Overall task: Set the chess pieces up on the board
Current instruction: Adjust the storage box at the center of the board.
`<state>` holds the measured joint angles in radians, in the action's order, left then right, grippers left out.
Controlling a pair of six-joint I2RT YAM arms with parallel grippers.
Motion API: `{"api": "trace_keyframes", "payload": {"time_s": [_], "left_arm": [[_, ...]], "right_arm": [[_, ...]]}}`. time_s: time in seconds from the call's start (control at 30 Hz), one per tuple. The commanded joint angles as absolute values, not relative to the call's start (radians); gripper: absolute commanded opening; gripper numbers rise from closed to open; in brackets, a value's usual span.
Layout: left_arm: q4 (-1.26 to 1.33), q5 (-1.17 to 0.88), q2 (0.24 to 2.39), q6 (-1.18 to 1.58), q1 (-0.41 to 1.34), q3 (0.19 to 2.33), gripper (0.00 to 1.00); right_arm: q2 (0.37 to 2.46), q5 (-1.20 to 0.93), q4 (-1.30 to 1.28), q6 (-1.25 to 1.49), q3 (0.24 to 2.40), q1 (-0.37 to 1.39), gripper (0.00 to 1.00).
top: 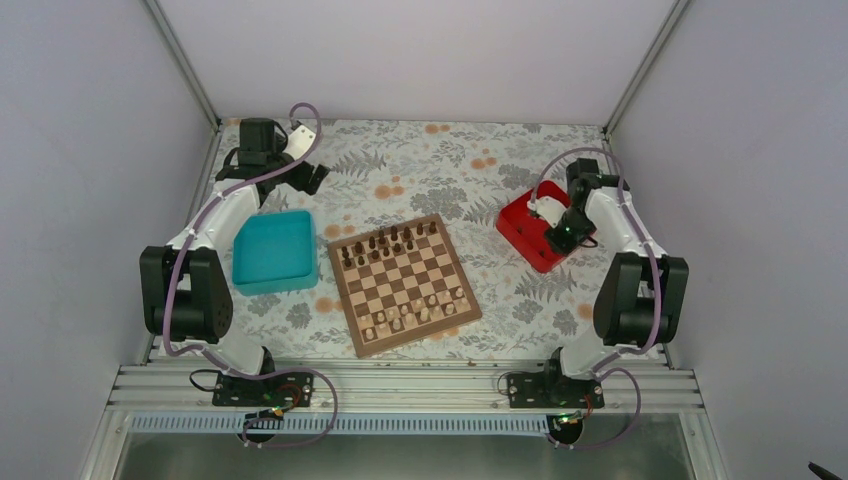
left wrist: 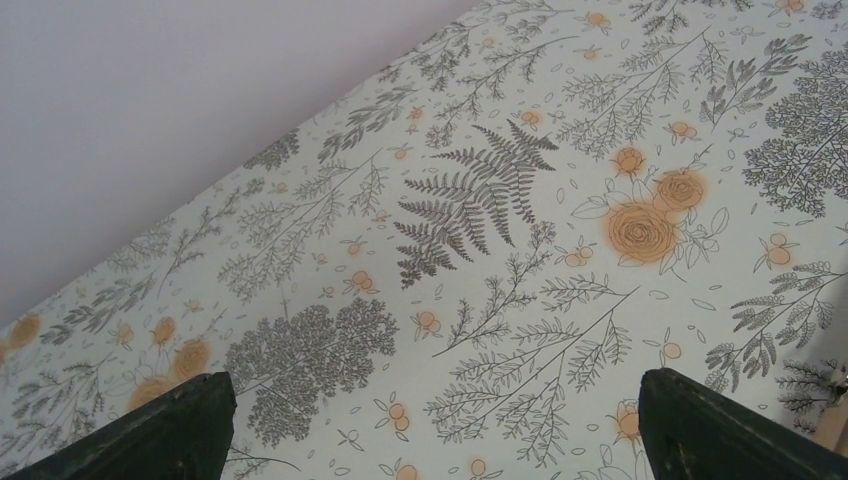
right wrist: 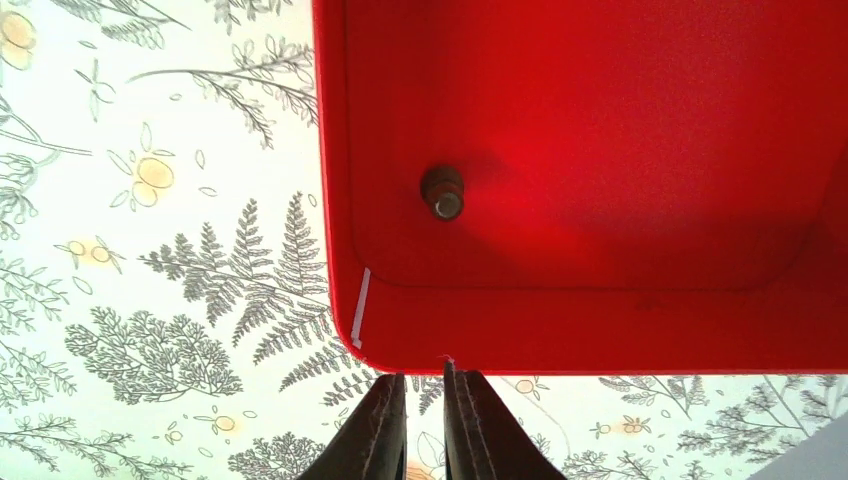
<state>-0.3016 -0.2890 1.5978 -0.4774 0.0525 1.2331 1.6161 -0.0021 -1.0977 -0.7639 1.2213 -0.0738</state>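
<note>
Hovering at the near rim of the red tray [right wrist: 600,340] with fingers slightly apart and empty, the right pincer [right wrist: 425,420] seemed aimed at the dark chess piece [right wrist: 442,192] lying inside, well apart from the board [top: 405,283], while the left pincer [left wrist: 430,430] hung wide apart over the worktop [left wrist: 480,200], apparently parked

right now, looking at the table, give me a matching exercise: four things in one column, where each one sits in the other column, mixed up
Things:
1. teal tray
2. red tray
3. board
4. lone dark chess piece

Places:
a. middle of the table, between the two trays
b. inside the red tray
c. just left of the board
d. right of the board, toward the far side

Pairs: 1-c, 2-d, 3-a, 4-b
</note>
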Motion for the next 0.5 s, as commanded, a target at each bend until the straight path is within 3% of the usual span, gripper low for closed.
{"api": "trace_keyframes", "payload": {"time_s": [0.0,0.17,0.47], "left_arm": [[-0.304,-0.294,1.595,-0.465,0.057,1.25,1.0],[-0.305,-0.292,1.585,-0.466,0.057,1.252,1.0],[-0.287,-0.302,1.585,-0.462,0.057,1.24,1.0]], "right_arm": [[1.551,0.0,-1.089,-0.729,1.252,-0.06,0.13],[1.522,-0.004,-1.127,-0.749,1.286,-0.076,0.12],[1.421,0.057,-1.007,-0.79,1.036,-0.08,0.05]]}}
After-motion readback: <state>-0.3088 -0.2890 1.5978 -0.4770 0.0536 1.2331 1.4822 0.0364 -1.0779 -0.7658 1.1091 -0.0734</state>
